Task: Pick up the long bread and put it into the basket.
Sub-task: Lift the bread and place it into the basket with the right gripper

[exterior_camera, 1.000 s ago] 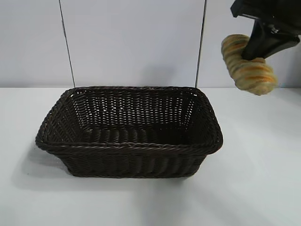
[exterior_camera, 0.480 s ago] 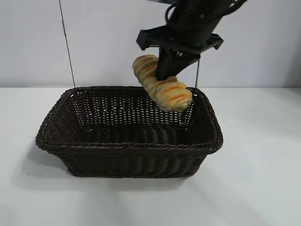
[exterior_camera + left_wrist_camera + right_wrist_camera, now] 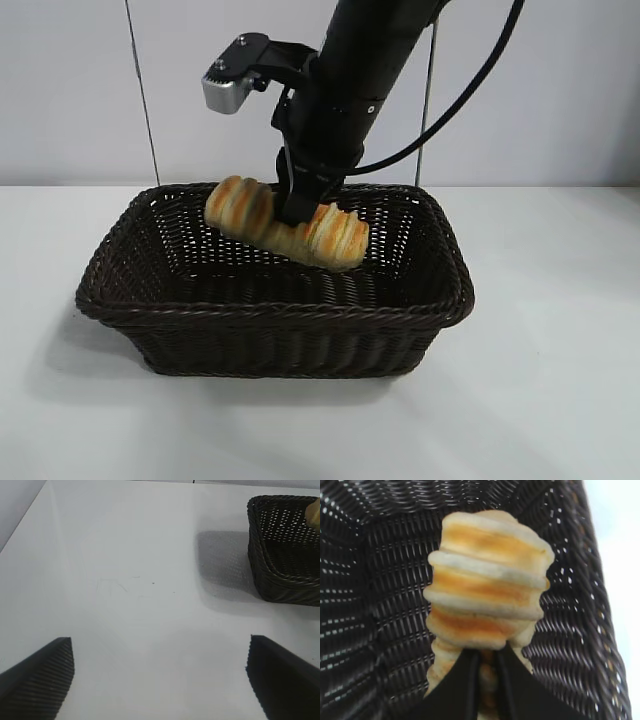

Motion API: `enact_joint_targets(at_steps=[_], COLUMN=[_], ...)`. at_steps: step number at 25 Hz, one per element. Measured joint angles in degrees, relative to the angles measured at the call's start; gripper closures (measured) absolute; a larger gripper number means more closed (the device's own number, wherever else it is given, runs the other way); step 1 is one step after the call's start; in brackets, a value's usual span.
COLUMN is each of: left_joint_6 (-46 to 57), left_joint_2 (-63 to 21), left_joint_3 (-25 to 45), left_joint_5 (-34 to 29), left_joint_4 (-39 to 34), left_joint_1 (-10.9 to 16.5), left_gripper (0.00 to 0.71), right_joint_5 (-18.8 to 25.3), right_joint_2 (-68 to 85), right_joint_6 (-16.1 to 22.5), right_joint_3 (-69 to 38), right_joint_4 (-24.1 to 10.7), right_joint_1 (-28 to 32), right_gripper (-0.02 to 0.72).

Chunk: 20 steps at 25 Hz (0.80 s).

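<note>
1. Right gripper [image 3: 296, 212] reaches down from above and hangs over the basket [image 3: 270, 318], inside its rim line toward the far side. Jaws pinched narrow on the long bread [image 3: 285, 224], gripping near its middle.
2. Long bread is airborne, not touching the weave as far as the exterior view shows. It lies roughly crosswise, left end higher, right end dipping toward the basket's far right wall. The right wrist view looks along the loaf [image 3: 487, 600] with the basket floor [image 3: 365, 615] below it.
3. Basket sits on the white tabletop [image 3: 560, 350], centre of scene, upright, nothing else in it that can be seen.
4. Left gripper [image 3: 160, 680] is parked off to the left over bare tabletop, jaws spread wide, holding nothing (only the two dark tips show). Basket corner [image 3: 285, 555] appears at the edge of its view.
5. Judgement: carry is nearly done; lowering and release remain.
6. Risks: the low right end sits clear of the far right wall, so a release from here should land the loaf on the basket floor. A drop from this height could make it bounce or roll. Going down too far could press the jaws into the wicker and shove the basket.
</note>
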<state>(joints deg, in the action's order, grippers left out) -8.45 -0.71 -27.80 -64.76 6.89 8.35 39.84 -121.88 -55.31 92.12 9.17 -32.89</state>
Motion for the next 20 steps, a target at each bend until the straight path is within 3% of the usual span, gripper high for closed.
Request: enact_joint_targets(at_steps=[8, 10, 12, 16, 18, 20], left_joint_6=[0.0, 0.0, 0.0, 0.0, 0.0, 0.0], left_joint_2=[0.0, 0.0, 0.0, 0.0, 0.0, 0.0], left_joint_3=[0.0, 0.0, 0.0, 0.0, 0.0, 0.0], left_joint_5=[0.0, 0.0, 0.0, 0.0, 0.0, 0.0], left_joint_4=[0.0, 0.0, 0.0, 0.0, 0.0, 0.0], left_joint_1=[0.0, 0.0, 0.0, 0.0, 0.0, 0.0], left_gripper=[0.032, 0.032, 0.032, 0.032, 0.032, 0.032], right_joint_5=[-1.9, -1.9, -1.9, -0.8, 0.4, 1.7], right_joint_2=[-2.9, -2.9, -2.8, -1.5, -0.7, 0.1], right_joint_6=[0.0, 0.0, 0.0, 0.1, 0.8, 3.1], right_joint_3=[0.0, 0.0, 0.0, 0.0, 0.2, 1.2], right_joint_4=[1.0, 1.2, 1.5, 1.7, 1.7, 1.8], right_joint_1=[0.0, 0.0, 0.0, 0.0, 0.0, 0.0], right_gripper=[0.641, 0.613, 0.526, 0.153, 0.06, 0.029])
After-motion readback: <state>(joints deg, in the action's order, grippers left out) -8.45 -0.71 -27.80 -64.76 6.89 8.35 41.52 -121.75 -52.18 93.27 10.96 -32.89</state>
